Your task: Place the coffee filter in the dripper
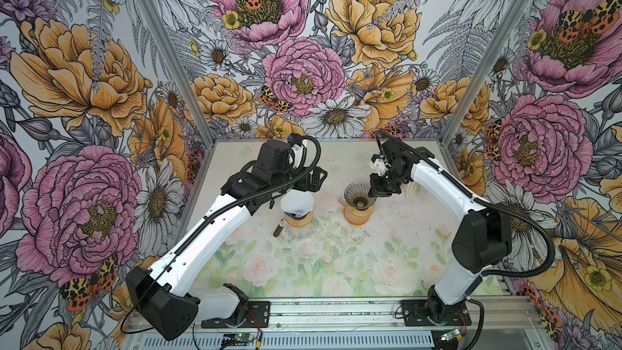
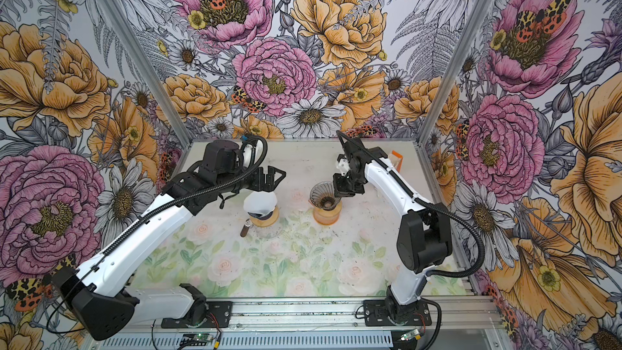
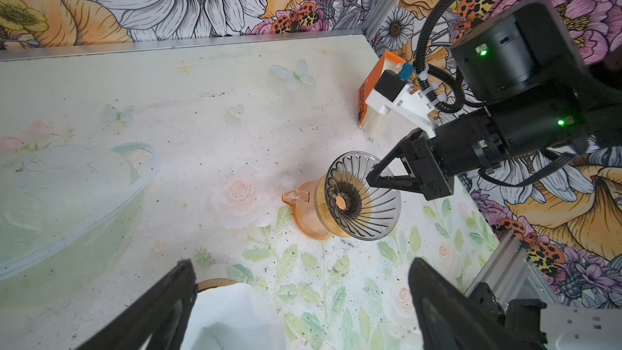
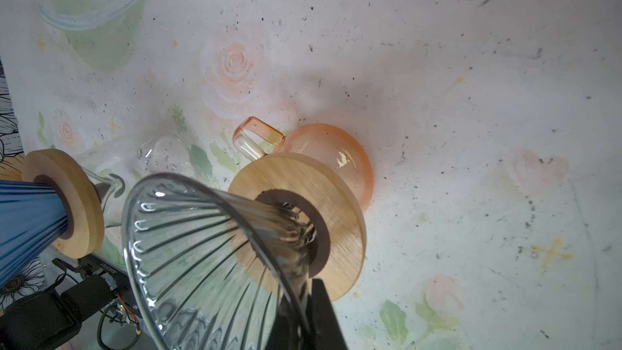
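A white coffee filter [image 1: 298, 204] [image 2: 260, 204] [image 3: 232, 314] sits in a blue ribbed dripper [image 4: 30, 223] with a wooden collar, on a clear glass carafe [image 1: 299, 228]. My left gripper [image 1: 321, 176] [image 2: 281, 175] [image 3: 301, 267] hangs open just above and behind it, the filter's edge beside one finger; I cannot tell if they touch. A clear ribbed glass dripper [image 1: 358, 196] [image 2: 323, 195] [image 3: 363, 196] [image 4: 202, 247] stands on an orange glass cup [image 1: 356, 218] [image 3: 306, 217] [image 4: 330, 153]. My right gripper [image 1: 373, 191] [image 2: 336, 190] [image 3: 370, 180] [image 4: 303, 297] is shut on its rim.
An orange box of filters [image 2: 397, 159] [image 3: 370, 89] stands at the back right, behind the right arm. A small brown cylinder [image 1: 279, 230] [image 2: 245, 228] lies left of the carafe. A clear bowl [image 3: 67, 203] [image 4: 91, 11] rests under the left arm.
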You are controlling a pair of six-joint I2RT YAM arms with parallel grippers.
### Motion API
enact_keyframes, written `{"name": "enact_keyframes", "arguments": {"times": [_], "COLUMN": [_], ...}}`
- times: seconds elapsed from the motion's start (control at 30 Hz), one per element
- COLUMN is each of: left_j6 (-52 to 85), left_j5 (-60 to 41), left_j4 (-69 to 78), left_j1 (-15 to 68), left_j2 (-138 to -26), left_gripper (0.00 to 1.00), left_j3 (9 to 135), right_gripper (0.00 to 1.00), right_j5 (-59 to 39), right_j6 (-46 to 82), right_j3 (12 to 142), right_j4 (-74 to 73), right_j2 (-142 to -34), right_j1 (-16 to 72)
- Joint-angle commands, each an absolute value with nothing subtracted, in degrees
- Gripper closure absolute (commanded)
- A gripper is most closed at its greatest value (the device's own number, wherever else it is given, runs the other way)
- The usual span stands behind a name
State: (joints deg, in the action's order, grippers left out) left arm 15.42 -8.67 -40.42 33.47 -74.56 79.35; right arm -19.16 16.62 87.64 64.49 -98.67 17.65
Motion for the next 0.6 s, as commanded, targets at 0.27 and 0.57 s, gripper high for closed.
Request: {"name": "enact_keyframes", "arguments": {"times": [0.27,0.57], "left_j6": [16.05,18.73], "left_j5": [-8.53,-7.85], "left_j4": [-39.46,-39.47], "left_j1": [38.07,40.43], "left_j2": [-80.23,-83.13], "left_gripper": [0.01,0.01], "left_j3": [85.64,86.93], "right_gripper": [0.93,0.87], "right_j5": [-17.64,-20.1], "right_j6": [17.97,18.97], "right_j3": [84.32,79.68], "right_j4": [61.82,55.28], "right_j2": [-96.3,-93.77], "right_j1": [17.68,17.71]}}
